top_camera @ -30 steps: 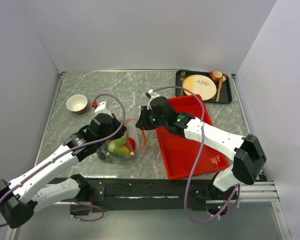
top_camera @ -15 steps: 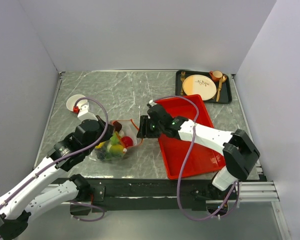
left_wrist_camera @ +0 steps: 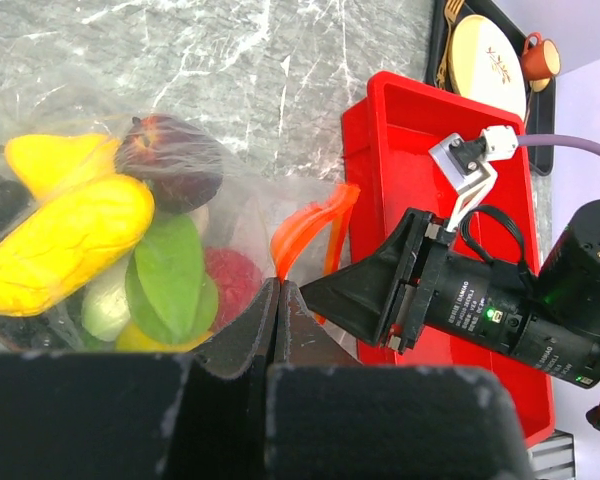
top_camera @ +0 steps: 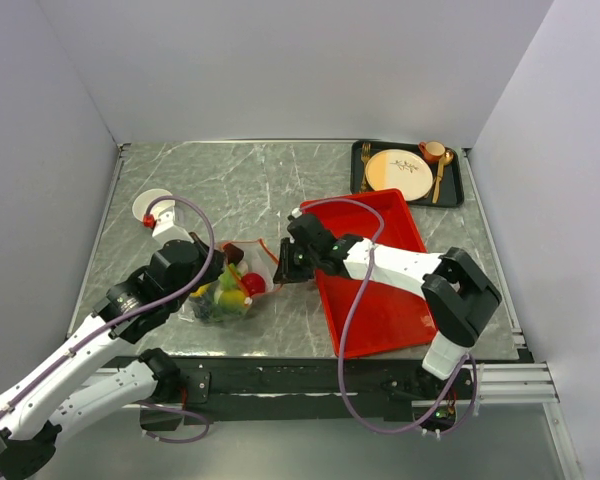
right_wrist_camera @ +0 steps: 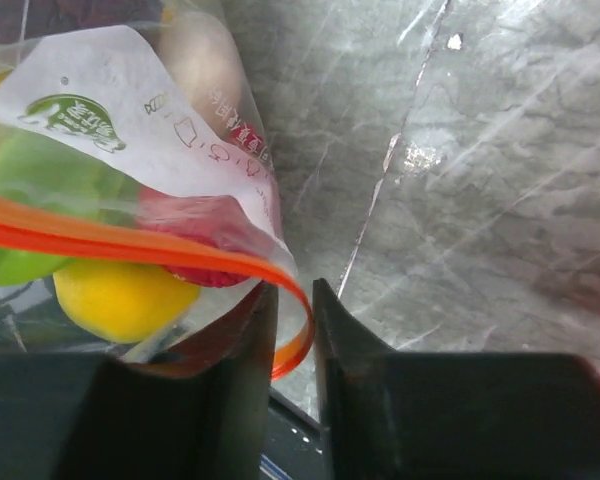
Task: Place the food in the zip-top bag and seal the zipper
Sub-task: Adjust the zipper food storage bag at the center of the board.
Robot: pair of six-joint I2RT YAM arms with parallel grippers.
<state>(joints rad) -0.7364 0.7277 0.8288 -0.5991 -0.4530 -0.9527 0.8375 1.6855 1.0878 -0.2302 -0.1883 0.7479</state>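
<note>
Bag (top_camera: 208,305), near the table's (top_camera: 180,170) front edge left of the tray (top_camera: 380,300), is floppy slick film, light but lumpy with food (left_wrist_camera: 70,235), so hold it by the stiffer zipper (right_wrist_camera: 100,240); left gripper (left_wrist_camera: 277,292) closed, seemingly pinching bag rim, right gripper (right_wrist_camera: 294,292) narrowly apart around zipper loop, grip unclear.

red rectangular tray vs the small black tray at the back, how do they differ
The red rectangular plastic tray is clearly larger than the black tray. The red tray lies askew; the black tray sits square in the far right corner. The black tray carries a cream round plate, gold cutlery and a cup; the red tray's visible floor is bare. Both are shallow rimmed rectangles.
</note>
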